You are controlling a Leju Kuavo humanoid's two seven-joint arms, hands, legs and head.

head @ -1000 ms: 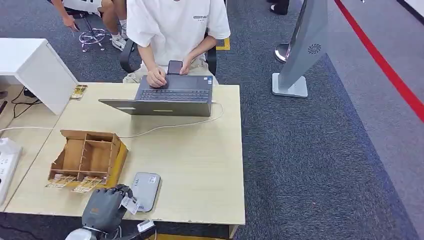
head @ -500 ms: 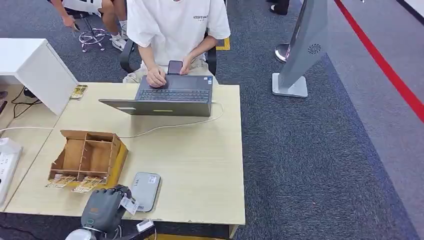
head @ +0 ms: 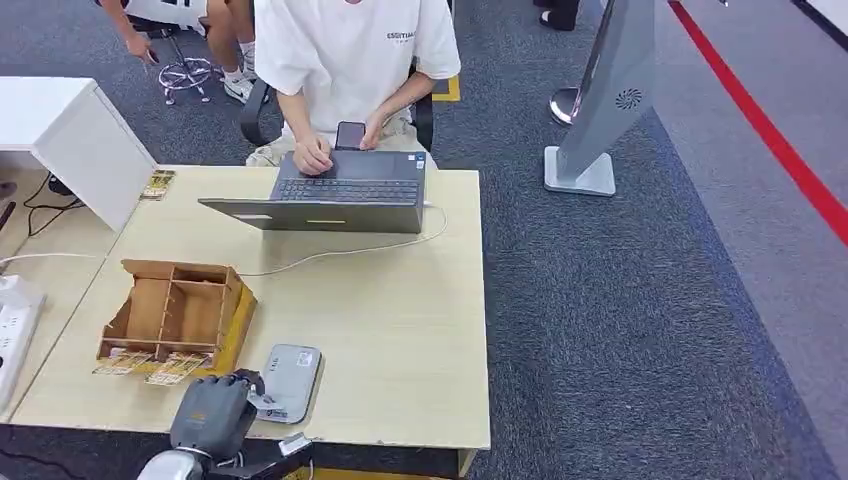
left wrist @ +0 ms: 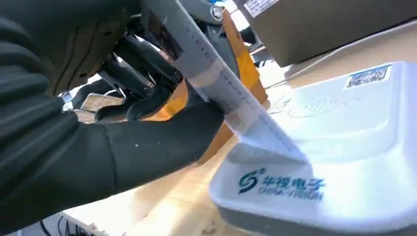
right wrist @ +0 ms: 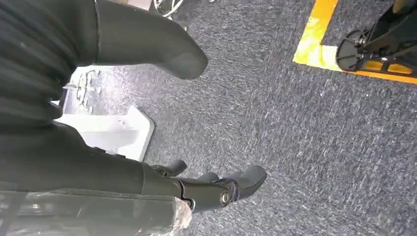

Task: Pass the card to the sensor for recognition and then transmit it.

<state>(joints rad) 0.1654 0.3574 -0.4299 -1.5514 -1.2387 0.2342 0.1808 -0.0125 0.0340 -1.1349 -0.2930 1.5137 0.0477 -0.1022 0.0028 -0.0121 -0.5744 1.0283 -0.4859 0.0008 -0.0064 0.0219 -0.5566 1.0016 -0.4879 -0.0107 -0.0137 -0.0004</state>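
The grey card reader [head: 293, 378] lies near the front edge of the wooden table [head: 400, 330]. My left hand [head: 210, 414] is at its near left corner and pinches a pale card [head: 263, 403] between thumb and fingers. In the left wrist view the card [left wrist: 231, 93] slants down from the hand [left wrist: 98, 113], and its free end rests on the reader's top [left wrist: 344, 147]. My right hand [right wrist: 162, 147] hangs over grey carpet, its fingers [right wrist: 226, 189] apart and holding nothing.
A wooden compartment box [head: 175, 310] stands left of the reader, with loose cards [head: 150, 368] in front of it. A person [head: 350, 60] sits at the far side holding a phone, one hand on a laptop [head: 330, 200]. A white cable [head: 350, 250] crosses the table. A grey stand [head: 600, 100] is on the carpet to the right.
My left hand has tipped forward and down, bringing the card from just above the reader's near edge onto its top. Nothing else on the table has moved.
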